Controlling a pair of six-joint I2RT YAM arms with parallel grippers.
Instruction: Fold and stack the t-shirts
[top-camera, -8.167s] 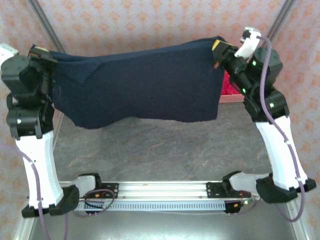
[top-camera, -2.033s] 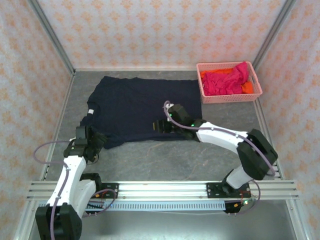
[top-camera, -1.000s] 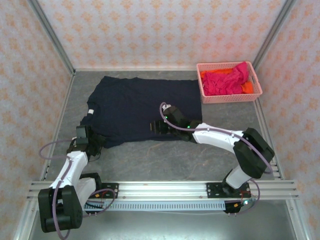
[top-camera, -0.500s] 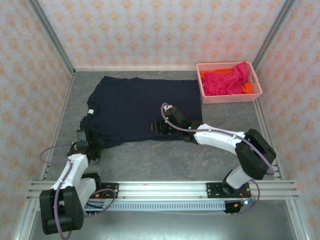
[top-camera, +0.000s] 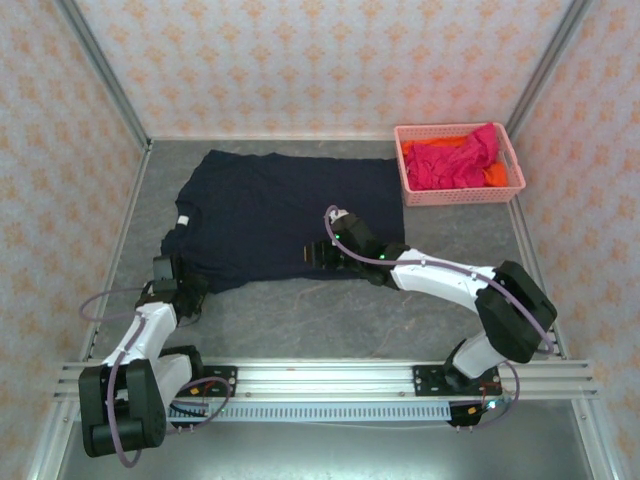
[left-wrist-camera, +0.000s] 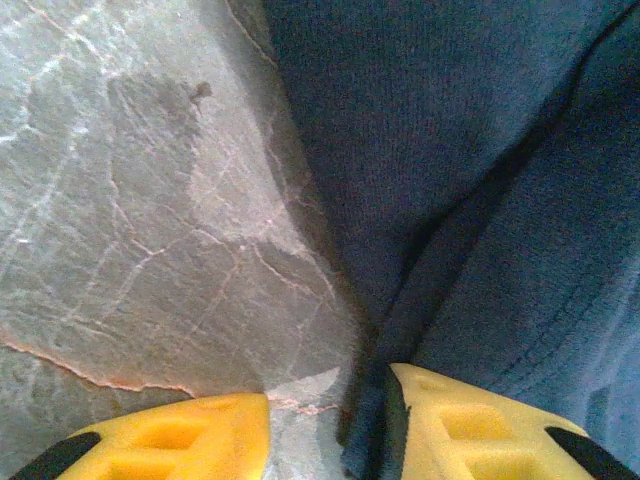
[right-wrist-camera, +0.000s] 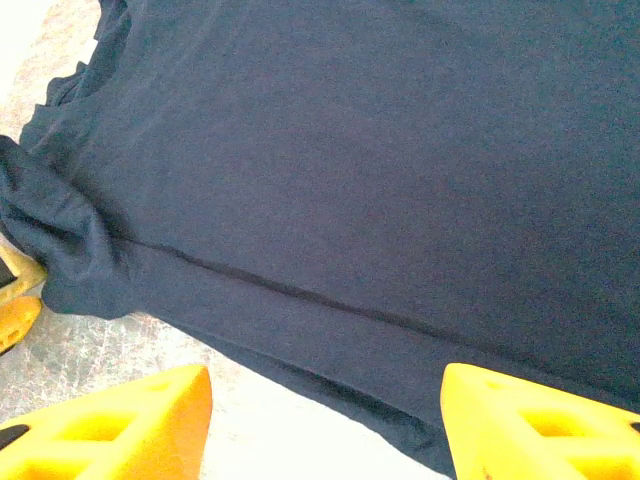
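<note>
The dark navy t-shirt (top-camera: 280, 210) lies spread flat on the grey table, collar to the left. My left gripper (top-camera: 180, 278) sits low at its near-left sleeve. In the left wrist view the left gripper (left-wrist-camera: 330, 430) is open, with a fold of the navy t-shirt (left-wrist-camera: 480, 150) lying against the right finger (left-wrist-camera: 470, 430). My right gripper (top-camera: 314, 252) hovers open over the shirt's near hem. In the right wrist view the right gripper (right-wrist-camera: 325, 420) straddles the hem of the navy t-shirt (right-wrist-camera: 350, 150). The magenta-red t-shirt (top-camera: 455, 162) and the orange t-shirt (top-camera: 496, 177) lie bunched in the basket.
The pink lattice basket (top-camera: 457, 195) stands at the back right, against the shirt's right edge. Patterned walls close in the table on three sides. Bare grey table (top-camera: 330, 320) runs between the shirt's near hem and the arm rail (top-camera: 320, 385).
The navy shirt, held up between both grippers earlier, now lies flat. Over the last second the left gripper's jaws have widened a little at the sleeve; the right gripper has barely shifted.
</note>
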